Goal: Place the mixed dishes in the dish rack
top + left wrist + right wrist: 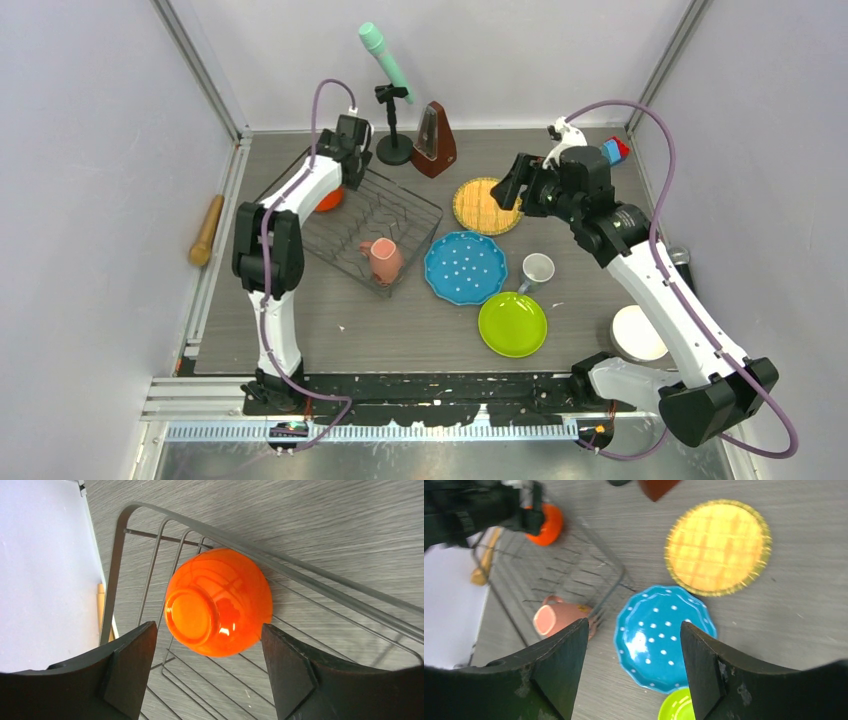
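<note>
The orange bowl (217, 602) lies upside down in a corner of the dish rack (120, 545). My left gripper (207, 626) hangs open above it, fingers on either side and clear of it. In the top view the bowl (328, 200) is partly hidden by the left arm. A pinkish-tan mug (384, 260) lies in the rack (405, 200) near its front corner. On the table sit the yellow plate (487, 205), blue dotted plate (465, 267), lime-green plate (512, 324), small grey mug (537, 270) and white bowl (637, 333). My right gripper (634, 624) is open and empty, high over the yellow plate.
A black microphone stand (393, 120) and a brown metronome (434, 140) stand behind the rack. A wooden rolling pin (207, 230) lies off the mat by the left wall. A red-and-blue object (615, 150) sits at the back right.
</note>
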